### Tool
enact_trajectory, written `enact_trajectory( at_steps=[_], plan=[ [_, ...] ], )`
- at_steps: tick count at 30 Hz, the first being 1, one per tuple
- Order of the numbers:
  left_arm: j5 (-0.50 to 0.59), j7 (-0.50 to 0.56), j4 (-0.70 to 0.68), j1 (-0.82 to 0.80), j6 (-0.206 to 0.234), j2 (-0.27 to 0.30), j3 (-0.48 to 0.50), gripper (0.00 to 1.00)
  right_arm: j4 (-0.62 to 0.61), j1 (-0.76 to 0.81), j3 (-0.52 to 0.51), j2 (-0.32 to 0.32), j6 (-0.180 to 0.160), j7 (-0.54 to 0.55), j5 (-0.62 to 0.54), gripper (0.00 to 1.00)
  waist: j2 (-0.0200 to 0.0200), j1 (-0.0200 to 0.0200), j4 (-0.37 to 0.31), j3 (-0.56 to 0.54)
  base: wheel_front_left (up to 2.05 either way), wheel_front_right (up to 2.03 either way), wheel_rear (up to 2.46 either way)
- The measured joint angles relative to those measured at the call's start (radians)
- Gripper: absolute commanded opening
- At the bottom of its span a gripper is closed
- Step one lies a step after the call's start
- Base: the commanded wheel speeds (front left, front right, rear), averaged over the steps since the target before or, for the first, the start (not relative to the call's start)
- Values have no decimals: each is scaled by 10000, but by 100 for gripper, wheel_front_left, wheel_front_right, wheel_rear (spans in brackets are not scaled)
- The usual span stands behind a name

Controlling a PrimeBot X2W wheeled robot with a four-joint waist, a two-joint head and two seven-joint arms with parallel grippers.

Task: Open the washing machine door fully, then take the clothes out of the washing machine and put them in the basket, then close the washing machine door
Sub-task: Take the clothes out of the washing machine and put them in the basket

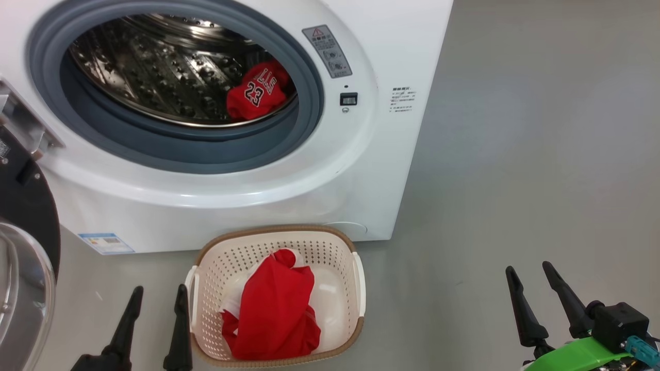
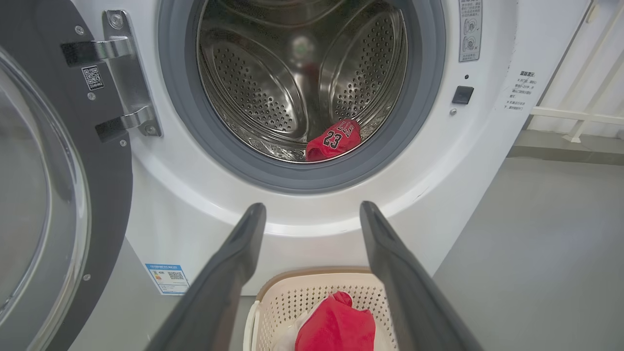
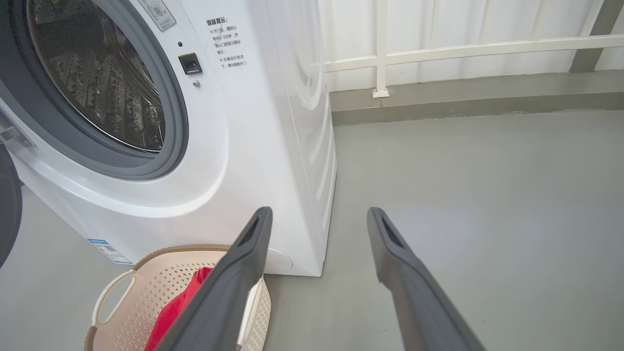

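Door open, one jersey in the drum

The washing machine door (image 1: 23, 247) stands swung wide on its hinge. A red "23" jersey (image 1: 257, 93) lies low in the washing machine (image 1: 289, 196); another red garment (image 1: 276, 314) sits in the basket (image 1: 278, 230) on the floor just before it. Left gripper (image 1: 160, 288) and right gripper (image 1: 528, 267) hover, fingers wide, empty.

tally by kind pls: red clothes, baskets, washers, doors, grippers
Red clothes: 2, jersey in drum, garment in basket
Basket: 1
Washing machine: 1
Door: 1, open
Grippers: 2, left gripper, right gripper, both open and holding nothing
Total: 7
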Motion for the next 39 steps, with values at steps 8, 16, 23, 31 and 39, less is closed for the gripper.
enact_trajectory(
  at_steps=[8,16,23,31,39],
  plan=[
    [-301,-2,554,-1394,-94,0,-389,100,-42,-251,35,104,0,0,-2,100,0,0,52,516,0,0,0],
    [-123,-2,2102,-3904,-451,65,-715,100,-94,-914,117,226,0,0,-2,100,-1,0,-11,1303,0,0,0],
    [-337,-2,3662,-6608,-545,337,-974,100,-148,-1537,222,286,0,0,-2,100,0,0,-149,2119,0,0,0],
    [-1317,-4,5914,-9210,-546,938,-2169,100,-219,-2165,286,355,0,0,0,100,0,0,-425,3077,0,0,0],
    [-2642,15,7787,-11435,-546,1419,-3544,100,-278,-2663,372,428,0,0,12,100,0,0,-771,3905,0,0,0]
  ],
)
